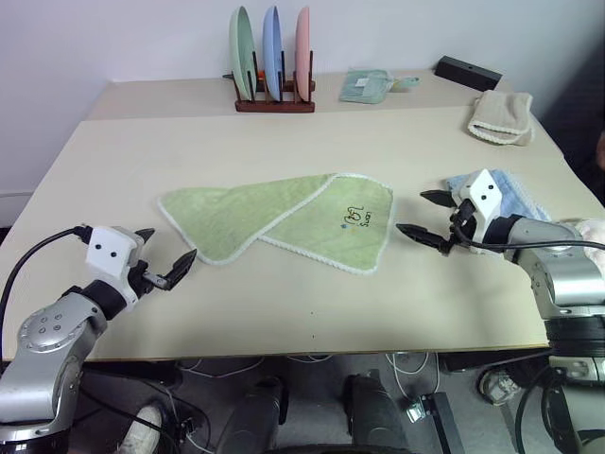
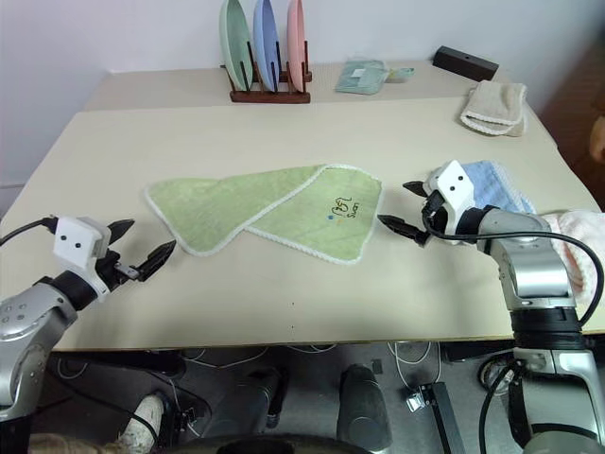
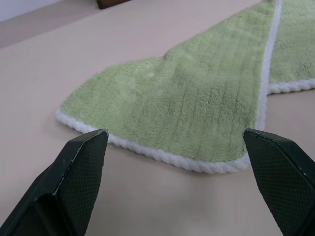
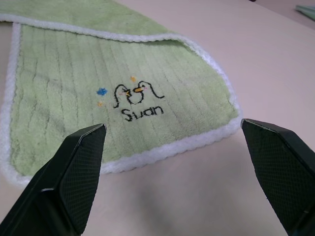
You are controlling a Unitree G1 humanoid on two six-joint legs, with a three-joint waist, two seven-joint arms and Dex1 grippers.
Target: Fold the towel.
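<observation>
On table [image 1: 284, 312]: light green towel [image 1: 284, 219], partly folded, white edging.

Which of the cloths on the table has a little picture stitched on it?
The light green towel lying mid-table, between both tools; it bears a small dark embroidered logo.
</observation>
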